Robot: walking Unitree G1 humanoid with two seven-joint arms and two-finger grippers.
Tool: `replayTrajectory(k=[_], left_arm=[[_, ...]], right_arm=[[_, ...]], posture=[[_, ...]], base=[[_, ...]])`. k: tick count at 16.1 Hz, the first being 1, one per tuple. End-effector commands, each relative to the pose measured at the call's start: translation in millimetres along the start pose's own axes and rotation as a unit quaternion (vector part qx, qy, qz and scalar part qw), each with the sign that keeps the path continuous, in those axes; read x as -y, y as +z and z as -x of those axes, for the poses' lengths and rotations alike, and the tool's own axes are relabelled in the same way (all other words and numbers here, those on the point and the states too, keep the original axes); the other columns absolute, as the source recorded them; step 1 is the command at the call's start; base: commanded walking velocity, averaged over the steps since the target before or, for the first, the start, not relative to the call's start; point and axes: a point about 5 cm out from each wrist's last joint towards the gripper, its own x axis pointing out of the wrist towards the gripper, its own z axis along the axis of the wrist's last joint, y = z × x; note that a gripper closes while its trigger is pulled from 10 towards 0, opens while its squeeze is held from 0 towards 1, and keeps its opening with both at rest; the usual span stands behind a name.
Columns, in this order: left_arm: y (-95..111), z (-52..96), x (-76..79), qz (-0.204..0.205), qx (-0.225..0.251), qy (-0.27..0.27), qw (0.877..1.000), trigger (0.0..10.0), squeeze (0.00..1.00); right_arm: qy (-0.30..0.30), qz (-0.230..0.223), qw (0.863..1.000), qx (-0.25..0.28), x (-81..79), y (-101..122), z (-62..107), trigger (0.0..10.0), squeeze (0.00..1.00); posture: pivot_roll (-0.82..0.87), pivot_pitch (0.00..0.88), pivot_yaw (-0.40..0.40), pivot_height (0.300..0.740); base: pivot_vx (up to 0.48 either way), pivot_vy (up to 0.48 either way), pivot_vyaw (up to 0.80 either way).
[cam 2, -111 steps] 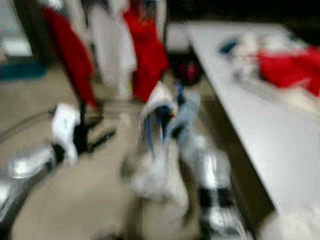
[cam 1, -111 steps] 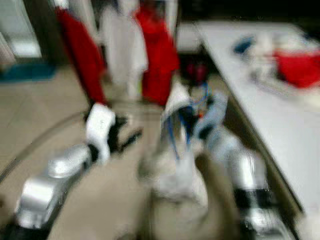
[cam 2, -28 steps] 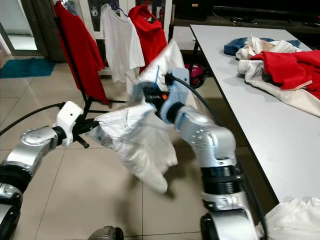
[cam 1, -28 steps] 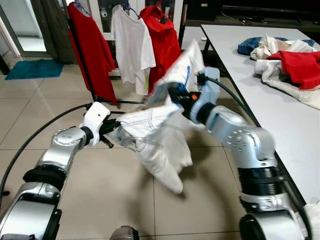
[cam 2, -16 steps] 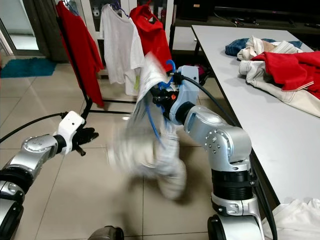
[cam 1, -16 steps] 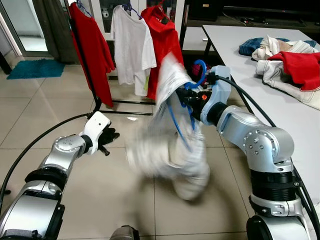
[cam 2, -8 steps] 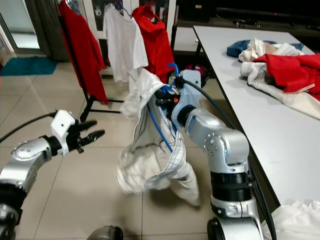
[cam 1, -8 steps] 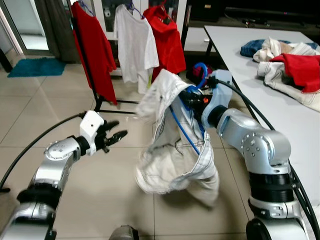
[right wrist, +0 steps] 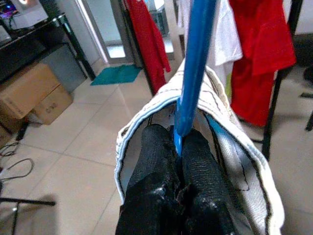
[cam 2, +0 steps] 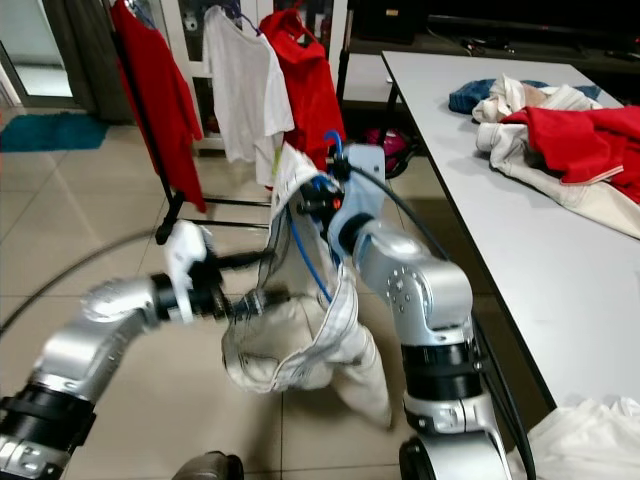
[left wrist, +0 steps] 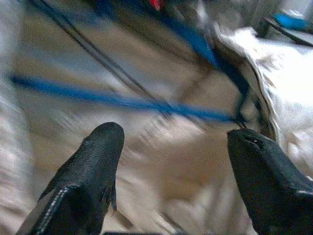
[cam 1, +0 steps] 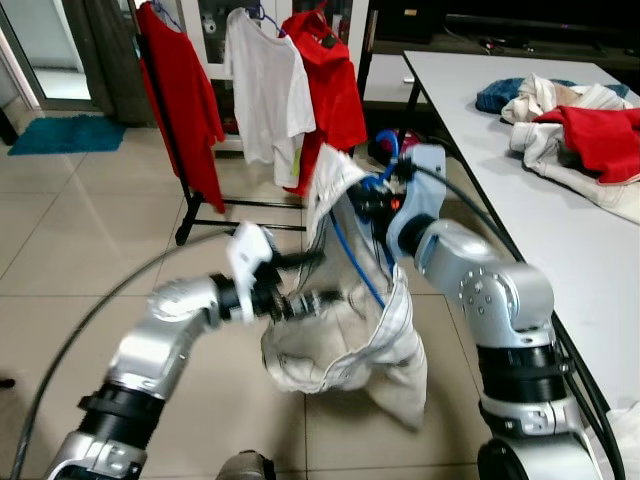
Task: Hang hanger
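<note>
The hanger [right wrist: 193, 73], a blue plastic one, is held up in front of the robot with a white garment [cam 1: 345, 330] draped over it, and the right gripper [right wrist: 175, 149] has its two black fingers pinched tight on the blue stem, the white collar wrapped around them. The garment hangs down from that grip in a loose, baggy heap, its open bottom hem sagging above the tiled floor [cam 1: 90, 240]. The left gripper [cam 1: 300, 283] reaches in from the side at the garment's lower front edge; seen from its wrist, its fingers [left wrist: 93, 166] stand spread wide apart with the cloth and the blue bar of the hanger just ahead of them, and nothing is between them. The left arm is blurred in the head views. Behind the garment stands a black clothes rack [cam 1: 165, 120] carrying a red shirt [cam 1: 185, 90] at its left end, a white T-shirt [cam 1: 265, 85] beside it and another red top [cam 1: 330, 85] next to that. To the robot's right runs a long white table [cam 1: 560, 230] with a pile of clothes [cam 1: 570, 120], red, cream and blue, at its far end. A teal mat [cam 1: 65, 133] lies on the floor well off to the left.
</note>
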Motion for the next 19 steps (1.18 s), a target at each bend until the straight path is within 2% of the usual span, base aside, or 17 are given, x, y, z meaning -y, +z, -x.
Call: replayTrajectory(k=[1, 2, 3, 4, 5, 8, 12, 14, 16, 17, 18, 19], left_arm=[[-6.0, -12.2, -0.8, -0.010, -0.045, -0.039, 0.998, 10.0, 0.94], [-11.4, -16.2, 0.3, 0.003, -0.070, -0.062, 0.996, 10.0, 0.77], [-12.9, -17.5, 0.3, 0.004, -0.079, -0.072, 0.994, 10.0, 0.17], [-12.7, -19.0, 1.6, 0.016, -0.084, -0.090, 0.992, 10.0, 0.16], [-10.4, -20.2, 3.2, 0.025, -0.079, -0.110, 0.990, 10.0, 0.00], [2.9, -26.8, 1.3, 0.058, -0.016, -0.128, 0.990, 10.0, 0.00], [7.6, -28.7, 4.3, 0.101, 0.015, -0.149, 0.984, 10.0, 0.00], [1.6, -29.1, 8.3, 0.108, -0.004, -0.163, 0.981, 10.0, 0.00], [2.4, -28.7, 12.1, 0.120, -0.002, -0.183, 0.976, 10.0, 0.00], [3.5, -27.8, 13.8, 0.115, -0.011, -0.191, 0.975, 10.0, 0.00], [-2.1, -27.4, 11.8, 0.084, -0.042, -0.177, 0.980, 10.0, 0.00], [-5.0, -27.4, 10.4, 0.072, -0.055, -0.169, 0.981, 10.0, 0.00]], right_arm=[[0.012, 0.010, 0.999, 0.031, -10.9, 16.7, -2.7, 10.0, 0.00], [0.015, 0.011, 0.999, 0.033, -14.8, 18.9, -4.1, 10.0, 0.00], [0.017, 0.012, 0.999, 0.034, -16.9, 20.4, -4.7, 10.0, 0.00], [0.019, 0.014, 0.999, 0.037, -19.7, 22.4, -5.8, 10.0, 0.00], [0.021, 0.016, 0.999, 0.039, -21.9, 24.2, -6.2, 10.0, 0.00], [0.020, 0.017, 0.999, 0.039, -23.4, 24.6, -7.5, 10.0, 0.00], [0.018, 0.018, 0.999, 0.035, -22.0, 23.1, -9.2, 10.0, 0.00], [0.020, 0.019, 0.999, 0.034, -22.6, 23.3, -10.3, 10.0, 0.00], [0.022, 0.018, 0.999, 0.034, -23.4, 23.4, -11.4, 10.0, 0.00], [0.021, 0.018, 0.999, 0.033, -23.0, 23.3, -11.8, 10.0, 0.00], [0.021, 0.016, 0.999, 0.033, -22.8, 23.2, -11.9, 10.0, 0.00], [0.021, 0.016, 0.999, 0.033, -22.7, 23.2, -12.1, 10.0, 0.00]], posture=[[-0.11, 0.000, -0.044, 0.740], [-0.11, 0.000, -0.041, 0.740], [-0.12, 0.000, -0.030, 0.740], [-0.13, 0.000, -0.022, 0.740], [-0.13, 0.000, -0.022, 0.740], [-0.15, 0.000, -0.010, 0.740], [-0.14, 0.000, -0.013, 0.740], [-0.14, 0.000, -0.016, 0.740], [-0.14, 0.000, -0.015, 0.740], [-0.14, 0.000, -0.017, 0.740], [-0.14, 0.000, -0.017, 0.740], [-0.14, 0.000, -0.018, 0.740]], base=[[0.000, 0.000, 0.00], [0.000, 0.000, 0.00], [0.000, 0.000, 0.00], [0.000, 0.000, 0.00], [0.000, 0.000, 0.00], [0.000, 0.000, 0.00], [0.000, 0.000, 0.00], [0.000, 0.000, 0.00], [0.000, 0.000, 0.00], [0.000, 0.000, 0.00], [0.000, 0.000, 0.00], [0.000, 0.000, 0.00]])
